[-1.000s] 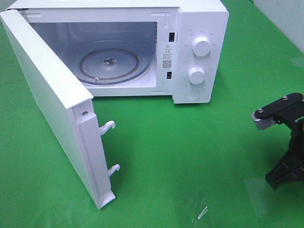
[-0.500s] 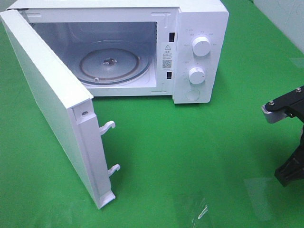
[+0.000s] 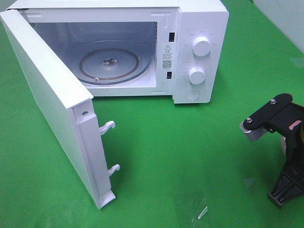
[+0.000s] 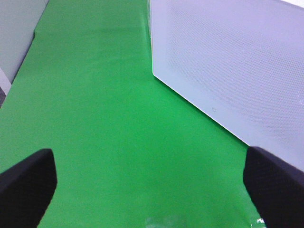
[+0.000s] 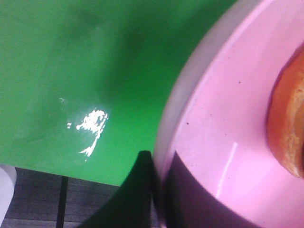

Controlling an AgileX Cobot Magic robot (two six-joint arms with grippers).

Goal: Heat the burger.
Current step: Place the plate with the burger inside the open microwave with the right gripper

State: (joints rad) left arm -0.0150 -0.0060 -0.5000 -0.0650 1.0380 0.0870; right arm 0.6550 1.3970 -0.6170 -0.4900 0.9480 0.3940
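Microwave (image 3: 199,28), white, set at the far side of a green cloth (image 3: 190,156); two round knobs (image 3: 202,46) are stacked on its right panel. Its door (image 3: 42,95) is swung wide to the near left, with latch hooks (image 3: 108,126) projecting from its free edge, and the glass turntable (image 3: 111,64) is exposed in the cavity. The burger (image 5: 287,123) is seen only as a brown bun edge on a pink plate (image 5: 223,142), at the near right table edge, well apart from the microwave and masked from the high camera by the right arm (image 3: 285,142). The right gripper (image 5: 159,199) is closed, apparently pinched on the plate's rim. The left gripper (image 4: 152,187) is spread wide and holds nothing, near the door's outer face.
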